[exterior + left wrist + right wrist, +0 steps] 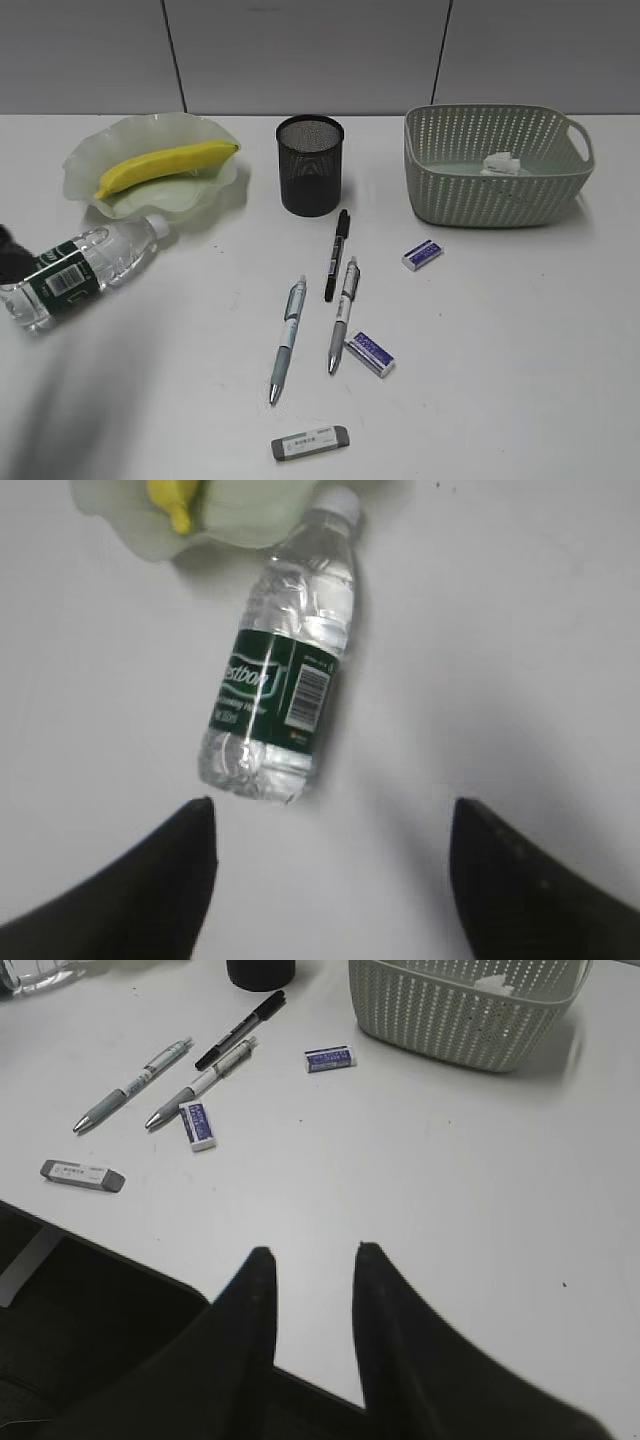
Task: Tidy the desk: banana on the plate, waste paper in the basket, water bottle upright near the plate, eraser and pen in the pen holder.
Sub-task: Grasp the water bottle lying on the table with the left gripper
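Observation:
The banana (165, 165) lies in the pale green plate (90, 150). The water bottle (80, 265) lies on its side on the desk (500, 350) in front of the plate, cap toward it. My left gripper (330, 820) is open and empty just behind the bottle's base (280, 690); it shows as a dark blur (8, 255) in the exterior view. The waste paper (500, 163) lies in the basket (450, 190). Three pens (336, 255) and three erasers (370, 353) lie in front of the pen holder (310, 165). My right gripper (315, 1250) is open and empty over the desk's front edge.
In the right wrist view the basket (450, 1010) stands at the far right, with the pens (235, 1030) and a grey eraser (82, 1174) to the left. The desk's front edge (120, 1255) runs just below my right gripper.

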